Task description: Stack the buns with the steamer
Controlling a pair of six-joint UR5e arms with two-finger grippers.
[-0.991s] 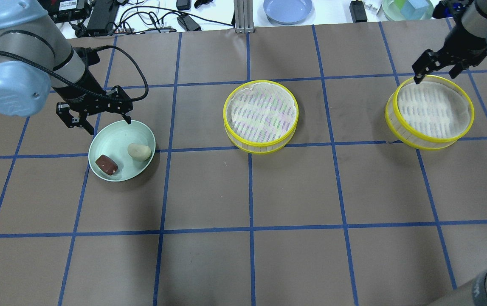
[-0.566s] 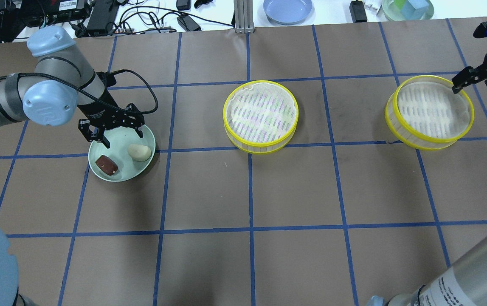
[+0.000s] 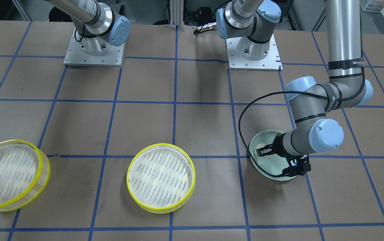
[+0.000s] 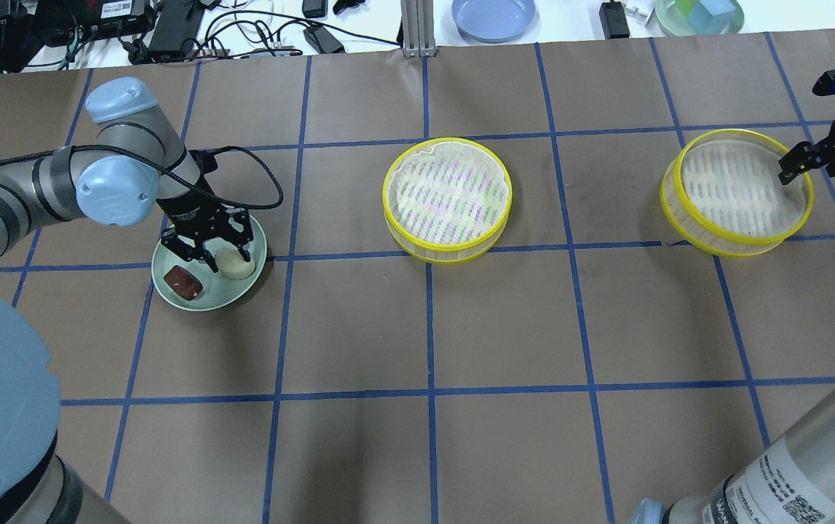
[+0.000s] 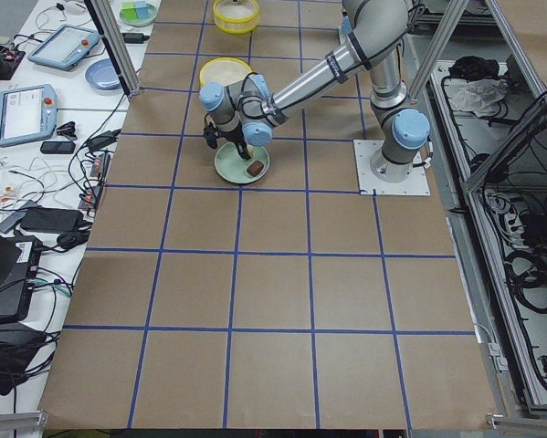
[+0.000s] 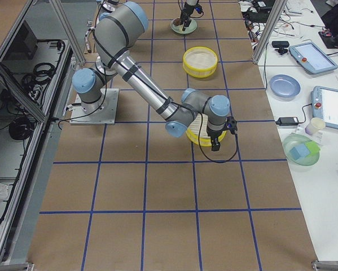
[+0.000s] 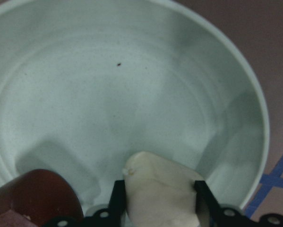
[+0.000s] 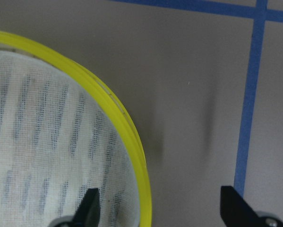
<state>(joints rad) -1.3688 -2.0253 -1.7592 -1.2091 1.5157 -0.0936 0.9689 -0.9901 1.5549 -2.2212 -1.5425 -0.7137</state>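
Observation:
The pale green plate (image 4: 206, 297) holds the cream-yellow bun (image 4: 234, 266) and the reddish-brown bun (image 4: 183, 282). My left gripper (image 4: 224, 256) is down in the plate, its fingers pressed against both sides of the cream bun (image 7: 160, 194), which still rests on the plate (image 7: 132, 94). The brown bun (image 7: 32, 196) lies beside it, untouched. Two yellow-rimmed steamer trays stand on the table, one in the middle (image 4: 448, 196) and one on the right (image 4: 736, 191). My right gripper (image 4: 810, 169) is open and straddles the right tray's rim (image 8: 140, 179).
A blue plate (image 4: 493, 16) and a bowl with coloured blocks (image 4: 699, 14) sit on the white bench beyond the table's far edge, with cables and power bricks. The left arm's black cable (image 4: 264, 182) loops over the mat beside the green plate.
My left gripper has come down into the plate and closed from wide open onto the cream bun. My right gripper has moved to the right tray's right rim and lowered a good way.

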